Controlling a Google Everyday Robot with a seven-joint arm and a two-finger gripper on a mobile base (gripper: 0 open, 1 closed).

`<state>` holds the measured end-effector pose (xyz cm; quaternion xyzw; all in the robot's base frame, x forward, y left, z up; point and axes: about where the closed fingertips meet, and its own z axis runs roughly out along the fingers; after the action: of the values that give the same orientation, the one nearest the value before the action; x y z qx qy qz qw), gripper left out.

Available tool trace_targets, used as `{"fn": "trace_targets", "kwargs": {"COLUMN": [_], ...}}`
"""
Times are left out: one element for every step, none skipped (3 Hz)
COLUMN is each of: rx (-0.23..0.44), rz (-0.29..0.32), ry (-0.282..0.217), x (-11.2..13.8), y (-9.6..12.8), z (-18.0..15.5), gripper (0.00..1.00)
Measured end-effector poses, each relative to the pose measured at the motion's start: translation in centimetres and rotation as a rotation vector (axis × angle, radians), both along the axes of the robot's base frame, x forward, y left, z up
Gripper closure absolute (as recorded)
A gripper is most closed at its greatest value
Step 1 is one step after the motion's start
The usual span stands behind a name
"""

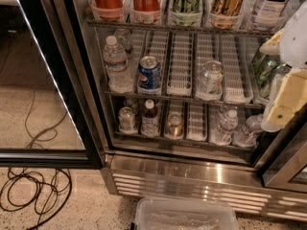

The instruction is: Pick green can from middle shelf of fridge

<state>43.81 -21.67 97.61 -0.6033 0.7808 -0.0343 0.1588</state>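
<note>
Gripper (pixel 283 80) at the right end of the middle shelf (pixel 182 98), in front of the green can (pixel 262 67); it is fully open. The can stands upright, partly hidden. Advisable: grasp mid-body, lift clear of the front rail, and withdraw straight out of the fridge (pixel 192 176).

Saw pale speckled floor (pixel 86 202) along the bottom, tanner and duller further left. Noted black cables (pixel 33 190) looped in loose coils at lower left, one strand trailing up and away. Found a clear plastic bin (pixel 184 214) on the floor at the bottom edge, right of the cables and apart from them. Met deep shadow at upper left. Spotted the jaws at the right edge, mid-height.
</note>
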Motion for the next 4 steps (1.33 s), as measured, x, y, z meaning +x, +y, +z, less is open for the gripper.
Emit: {"fn": "trace_targets", "kwargs": {"rx": [0.000, 0.030, 0.181, 0.231], "rz": [0.000, -0.033, -0.192, -0.215], "ry": [0.000, -0.049, -0.080, -0.139], "x": [0.0, 0.2, -0.8, 0.3], "y": [0.0, 0.0, -0.7, -0.4], "z": [0.0, -0.5, -3.6, -3.1], "gripper": [0.00, 0.00, 0.00, 0.00]}}
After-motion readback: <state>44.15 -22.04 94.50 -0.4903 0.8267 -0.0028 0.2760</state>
